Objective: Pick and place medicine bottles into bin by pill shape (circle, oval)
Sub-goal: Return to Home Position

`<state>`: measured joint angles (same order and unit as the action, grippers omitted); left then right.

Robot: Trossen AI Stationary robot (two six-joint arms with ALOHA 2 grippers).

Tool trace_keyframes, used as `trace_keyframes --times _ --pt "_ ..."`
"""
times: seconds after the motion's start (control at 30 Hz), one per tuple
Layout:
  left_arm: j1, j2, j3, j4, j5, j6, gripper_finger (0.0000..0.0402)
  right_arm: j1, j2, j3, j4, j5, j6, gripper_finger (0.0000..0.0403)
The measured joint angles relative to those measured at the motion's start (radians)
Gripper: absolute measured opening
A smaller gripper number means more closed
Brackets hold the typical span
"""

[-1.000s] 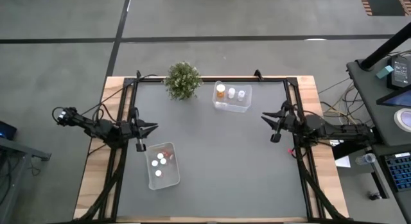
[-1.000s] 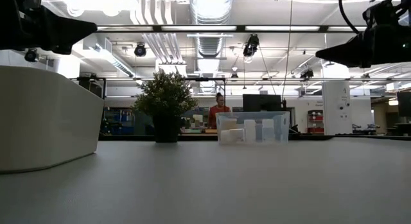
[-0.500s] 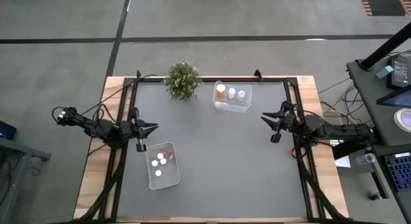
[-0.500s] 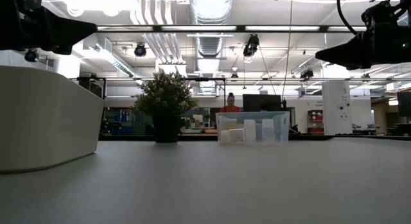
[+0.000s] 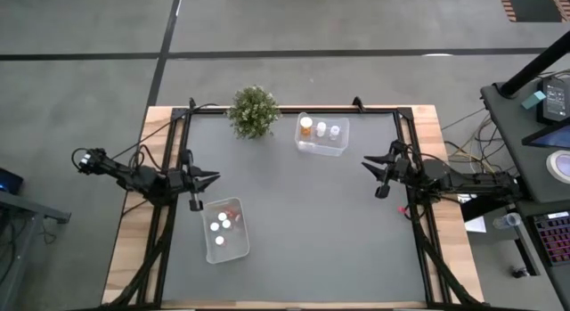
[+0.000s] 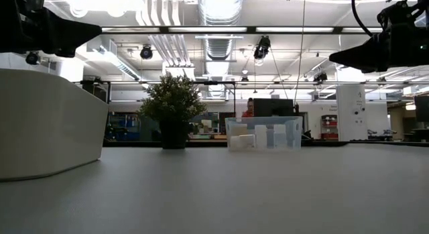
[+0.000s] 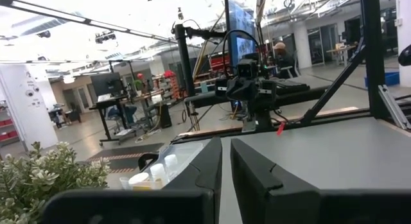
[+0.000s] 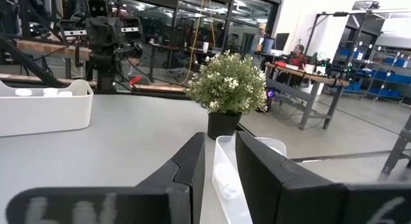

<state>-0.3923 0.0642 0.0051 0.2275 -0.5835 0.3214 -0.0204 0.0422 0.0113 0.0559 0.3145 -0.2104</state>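
Three medicine bottles (image 5: 321,128), one of them orange, stand in a clear bin (image 5: 322,147) at the table's far side. Several more white-capped bottles (image 5: 223,226) stand in a white bin (image 5: 212,252) near the left. No bottle lies loose on the table. At the table's left edge, just beyond the white bin, my left gripper (image 5: 212,178) hangs shut, holds nothing and points right. My right gripper (image 5: 365,163) hangs partly open over the right edge, holds nothing and points left. In the low view both grippers (image 6: 94,29) (image 6: 335,58) stand well above the tabletop.
A green bushy plant (image 5: 254,111) in a dark pot stands on the far edge, left of the clear bin. Black frame rails (image 5: 414,195) run along the table's sides. The grey tabletop (image 5: 303,222) between the bins is bare. A person (image 6: 250,108) shows far behind the table.
Both arms and all the bottles have kept still. Only the person far behind the table has walked toward the right.
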Motion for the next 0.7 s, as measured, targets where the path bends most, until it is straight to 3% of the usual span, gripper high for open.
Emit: trace_keyframes --times 0.7 --pt "0.000 0.008 0.000 0.000 0.000 0.000 0.0017 0.000 0.000 0.000 0.005 0.001 0.000 0.0068"
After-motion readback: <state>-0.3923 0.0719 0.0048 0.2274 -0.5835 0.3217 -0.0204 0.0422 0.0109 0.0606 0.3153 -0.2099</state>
